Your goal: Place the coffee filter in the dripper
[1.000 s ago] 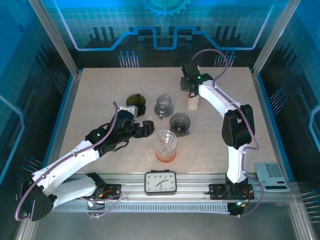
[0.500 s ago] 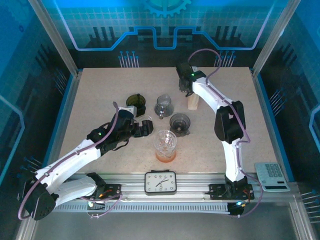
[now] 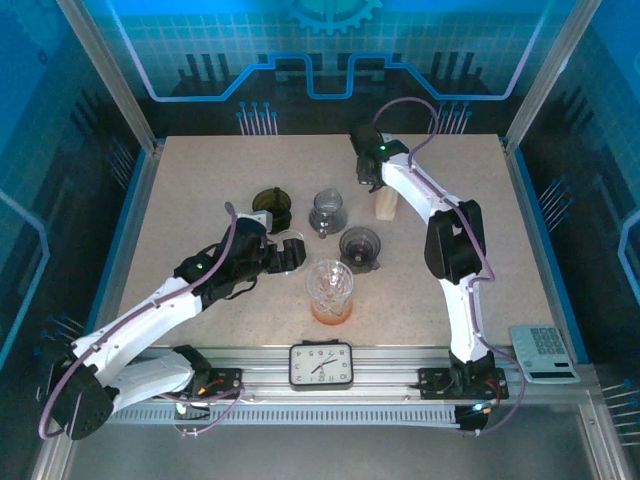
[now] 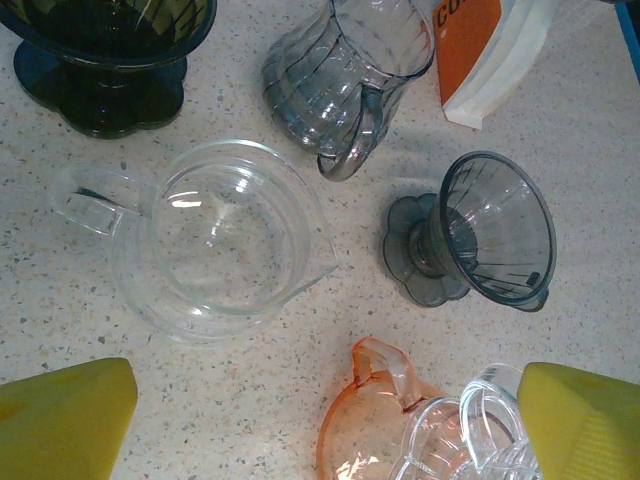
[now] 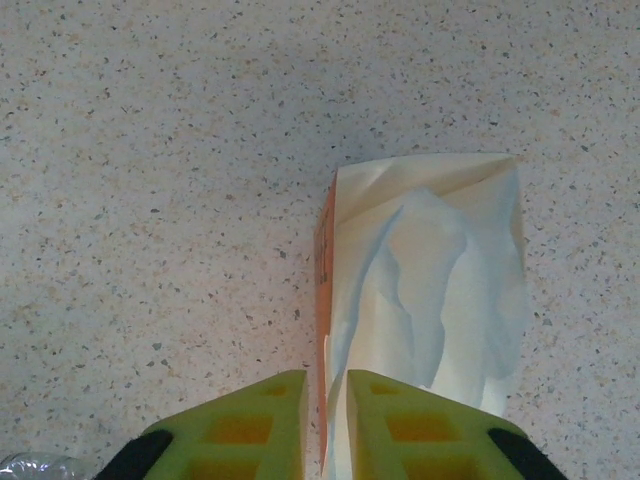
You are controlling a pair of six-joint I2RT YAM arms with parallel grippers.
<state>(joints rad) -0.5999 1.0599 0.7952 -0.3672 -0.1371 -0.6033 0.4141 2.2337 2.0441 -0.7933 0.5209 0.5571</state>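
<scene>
Black letters "CO" on an orange panel are the only writing legible on the filter pack (image 4: 478, 45), a white paper bag standing open at the far middle of the speckled counter (image 3: 200, 180), with crumpled white filters (image 5: 440, 290) showing inside it; the right jaws, with lime-yellow plastic fingers (image 5: 250, 425), are pinched to a slit over the pack's orange-sided left edge, though whether a single filter is caught cannot be told. The left jaws stand spread wide, with blunt yellow fingers (image 4: 60, 420) at either side, above a clear glass jug (image 4: 215, 240) with a handle and spout. Around the jug are a dark green dripper (image 4: 105, 45) upright on a lobed foot, a ribbed grey glass vessel (image 4: 340, 70) with a handle, a smoky grey cone dripper (image 4: 495, 235) upright on its foot, and a clear fluted dripper (image 3: 330, 282) seated on an orange-tinted server (image 4: 365, 430). At the near rail sit an analogue clock (image 3: 321, 364) in a black case and a pale calculator (image 3: 543, 352)
</scene>
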